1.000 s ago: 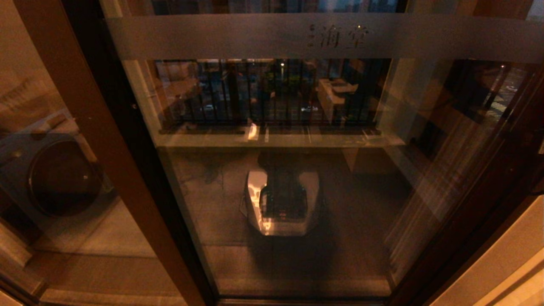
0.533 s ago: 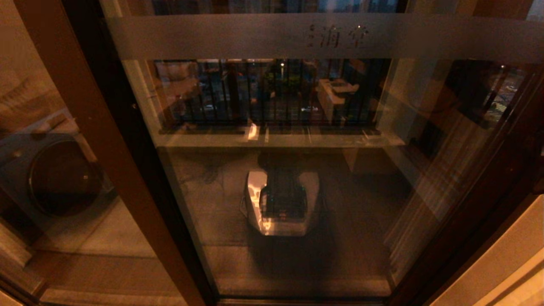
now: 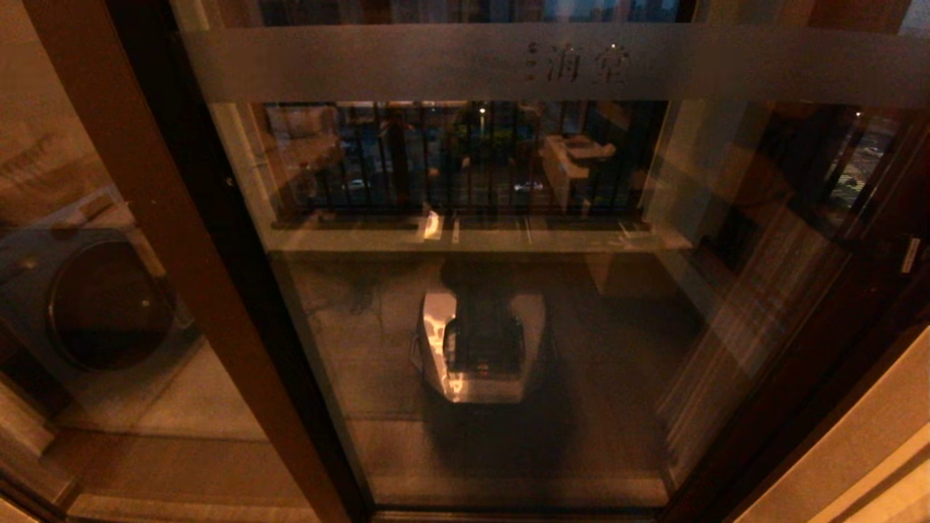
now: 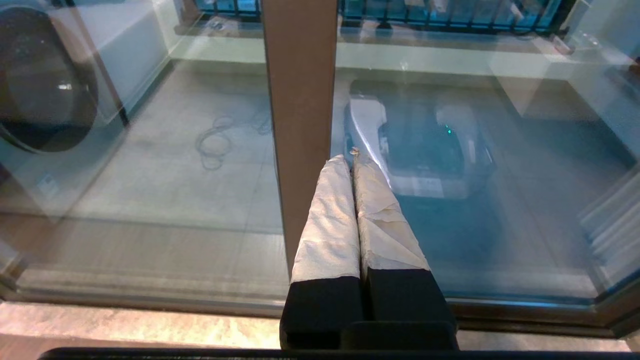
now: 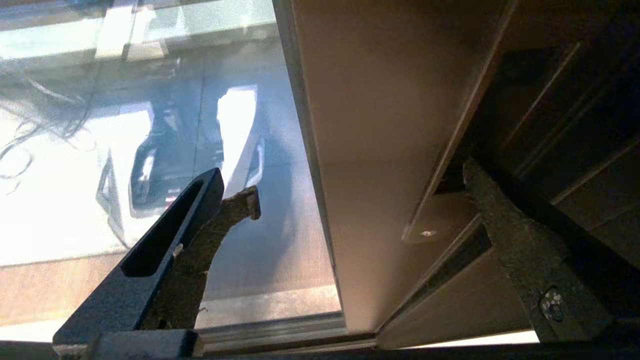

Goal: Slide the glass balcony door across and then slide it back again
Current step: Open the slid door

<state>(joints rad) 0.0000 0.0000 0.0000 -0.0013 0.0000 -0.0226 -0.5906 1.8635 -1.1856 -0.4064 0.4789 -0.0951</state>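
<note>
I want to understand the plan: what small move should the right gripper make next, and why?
Probably close on the stile and start pulling sideways. The right gripper is open, one finger in front of the glass, the other beyond the edge of the glass balcony door, so the brown stile lies between them. The left gripper is shut and away from the work.

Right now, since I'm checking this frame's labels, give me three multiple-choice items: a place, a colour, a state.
1. Where in the head view does the frosted band cross the glass balcony door? A top B middle C bottom
2. The wrapping on the left gripper is: A white B green C red
3. The right gripper is: A shut B open C unseen
Answers: A, the band runs along the top edge; A, pale tape covers both fingers; B, its fingers stand apart on either side of the stile.
</note>
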